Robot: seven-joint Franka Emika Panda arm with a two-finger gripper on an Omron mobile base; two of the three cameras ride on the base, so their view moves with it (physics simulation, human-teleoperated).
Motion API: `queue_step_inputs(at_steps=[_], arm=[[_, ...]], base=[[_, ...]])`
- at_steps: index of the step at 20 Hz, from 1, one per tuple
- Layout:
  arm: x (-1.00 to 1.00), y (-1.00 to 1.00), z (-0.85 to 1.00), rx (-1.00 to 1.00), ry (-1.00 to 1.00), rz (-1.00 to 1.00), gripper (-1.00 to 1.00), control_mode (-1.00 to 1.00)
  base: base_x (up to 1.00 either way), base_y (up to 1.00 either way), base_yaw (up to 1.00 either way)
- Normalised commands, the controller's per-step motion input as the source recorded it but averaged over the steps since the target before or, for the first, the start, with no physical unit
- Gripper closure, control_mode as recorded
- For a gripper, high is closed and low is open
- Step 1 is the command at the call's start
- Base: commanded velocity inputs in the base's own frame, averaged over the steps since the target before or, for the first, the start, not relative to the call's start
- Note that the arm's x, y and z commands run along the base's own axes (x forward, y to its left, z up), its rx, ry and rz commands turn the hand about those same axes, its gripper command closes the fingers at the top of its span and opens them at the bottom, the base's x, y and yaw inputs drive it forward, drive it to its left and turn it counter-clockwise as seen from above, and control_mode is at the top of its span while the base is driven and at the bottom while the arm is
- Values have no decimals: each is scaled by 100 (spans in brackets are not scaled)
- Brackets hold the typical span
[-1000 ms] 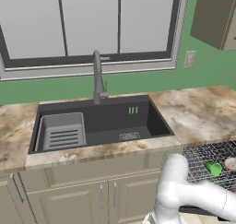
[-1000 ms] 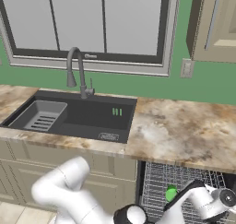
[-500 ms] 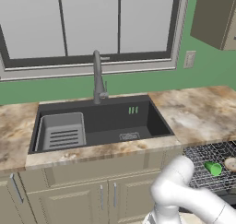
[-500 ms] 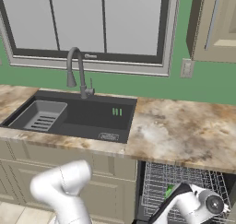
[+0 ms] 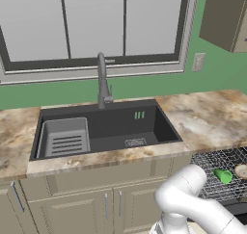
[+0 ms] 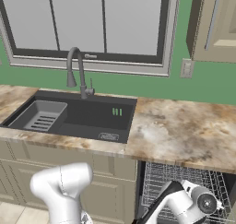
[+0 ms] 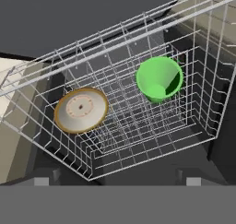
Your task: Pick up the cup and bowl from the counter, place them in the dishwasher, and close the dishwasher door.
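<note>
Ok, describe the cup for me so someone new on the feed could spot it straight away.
Find the dark sink in the marbled counter; just right of it, below the counter edge, the dishwasher's grey wire rack is pulled out. Two things lie inside it, apart from each other. The cup is the bright green one, lying on its side, while the bowl beside it is pale tan and shallow.

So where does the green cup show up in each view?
Left base view: the cup lies in the wire rack at the lower right, left of the bowl.
Right base view: I can't make it out; the arm covers part of the rack.
Hand view: upper right of centre in the rack, cup right of the bowl.
Shared landmark: the rack.
</note>
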Motion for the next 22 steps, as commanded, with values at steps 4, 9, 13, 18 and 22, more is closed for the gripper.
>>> queue_step_inputs(at_steps=[4, 9, 13, 18, 22], arm=[[-11, 11, 54, 15, 0, 0, -100, -100], [-1, 2, 35, 16, 3, 0, -100, -100], [0, 0, 11, 14, 2, 1, -100, -100], [0, 0, 0, 7, 0, 2, -100, -100], [0, 0, 0, 5, 0, 4, -100, -100]], base=[[0, 0, 0], [0, 0, 0], [0, 0, 0], [0, 0, 0], [0, 0, 0]])
